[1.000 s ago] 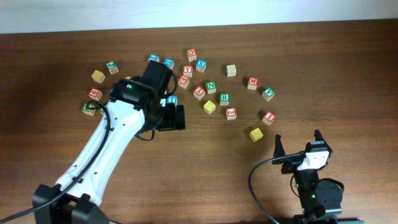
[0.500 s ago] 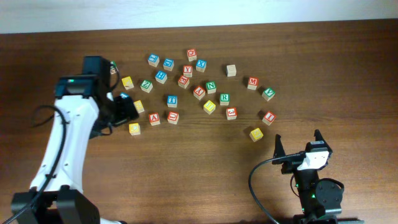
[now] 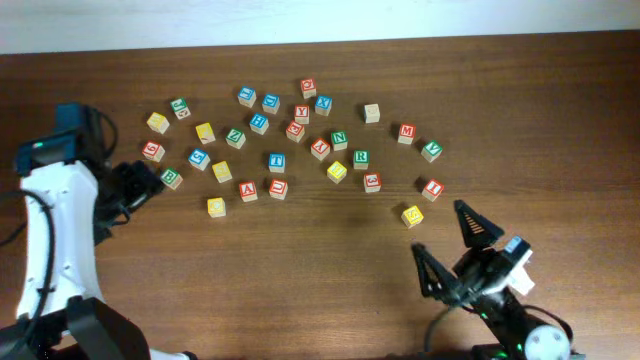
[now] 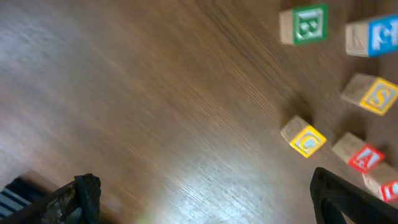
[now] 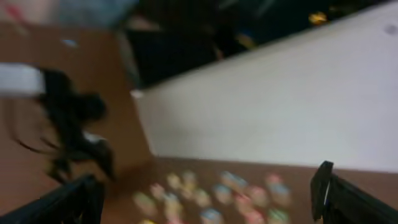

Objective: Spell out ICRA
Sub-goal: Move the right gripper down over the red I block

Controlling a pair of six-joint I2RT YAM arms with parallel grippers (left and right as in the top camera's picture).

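Jaws: both sets are spread as wide as they go and holding nothing, which fits, since no cube's been picked yet. On your left arm (image 3: 45,230) the left jaws hang at the left edge of the overhead frame, just beside a green B cube (image 3: 171,178). On your right arm (image 3: 495,275) the right jaws sit lower right, well apart from the pile.
Right wrist view: blurry and aimed across the worktop (image 3: 300,265) toward a pale wall, so the cubes are only smudges along the bottom. Don't aim off it.
Letters: all loose in the scatter across the upper middle, none lined up. The red I (image 3: 432,188) is at the far right of the cluster, the green R (image 3: 361,158) centre-right, and the red A (image 3: 247,190) lower left of the bunch.
C: can't read it for sure. The yellow cube (image 3: 216,206) on the lower-left fringe shows a rounded letter in the left wrist view, so that's my guess.
Why it matters: the bare worktop below the pile looks like the natural spot for your word. The red I sits nearest the right arm, the red A and the maybe-C nearest the left.
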